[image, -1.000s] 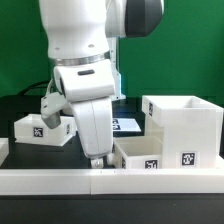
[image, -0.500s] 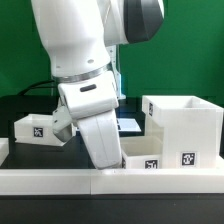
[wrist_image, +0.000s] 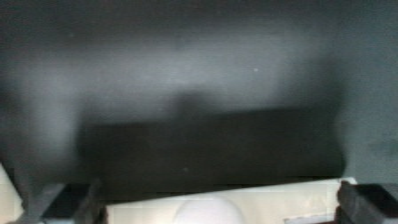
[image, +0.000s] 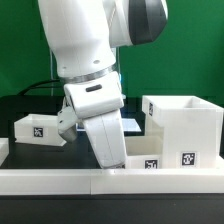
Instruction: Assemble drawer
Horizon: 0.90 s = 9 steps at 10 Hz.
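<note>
Staying low matters: the gripper (wrist_image: pixel 214 198), its 2 fingers (wrist_image: pixel 80 203) spread wide, should push the small tray (image: pixel 142 159) beside it into the casing (image: pixel 185 125).

Glossy white arm (image: pixel 85 60), dark grey joint cap (image: pixel 146 18)

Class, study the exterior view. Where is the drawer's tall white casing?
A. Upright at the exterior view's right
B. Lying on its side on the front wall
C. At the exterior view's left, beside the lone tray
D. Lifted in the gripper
A: the casing stands upright at the exterior view's right, with one tray low beside it and the other tray far off at the exterior view's left.
</note>
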### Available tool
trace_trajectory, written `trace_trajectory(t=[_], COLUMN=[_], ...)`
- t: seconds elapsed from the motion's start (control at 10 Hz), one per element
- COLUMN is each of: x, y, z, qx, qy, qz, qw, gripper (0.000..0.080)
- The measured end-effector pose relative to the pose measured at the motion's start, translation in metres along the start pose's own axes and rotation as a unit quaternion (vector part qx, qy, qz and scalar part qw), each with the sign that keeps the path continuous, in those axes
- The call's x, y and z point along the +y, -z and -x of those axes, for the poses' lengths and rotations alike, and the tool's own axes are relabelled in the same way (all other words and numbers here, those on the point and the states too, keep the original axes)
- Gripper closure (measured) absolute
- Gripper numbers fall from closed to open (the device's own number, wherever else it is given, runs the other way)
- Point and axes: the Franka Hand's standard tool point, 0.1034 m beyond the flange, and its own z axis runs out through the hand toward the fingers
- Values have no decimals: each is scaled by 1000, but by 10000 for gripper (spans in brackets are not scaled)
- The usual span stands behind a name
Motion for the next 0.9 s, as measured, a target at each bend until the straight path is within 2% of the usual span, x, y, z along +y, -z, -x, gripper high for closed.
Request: trace_trajectory(t=[0.1, 0.2, 0.3, 0.6, 0.9], x=[0, 0, 0, 3, 5], y=[0, -3, -4, -4, -8], z=[-1, -7, -12, -17, -38], qx=[0, -1, -2, -4, 2], qy=[1, 6, 8, -5, -4], qz=[1, 11, 14, 17, 16], qw=[1000, 1000, 1000, 1000, 1000], gripper=[151, 151, 151, 151, 151])
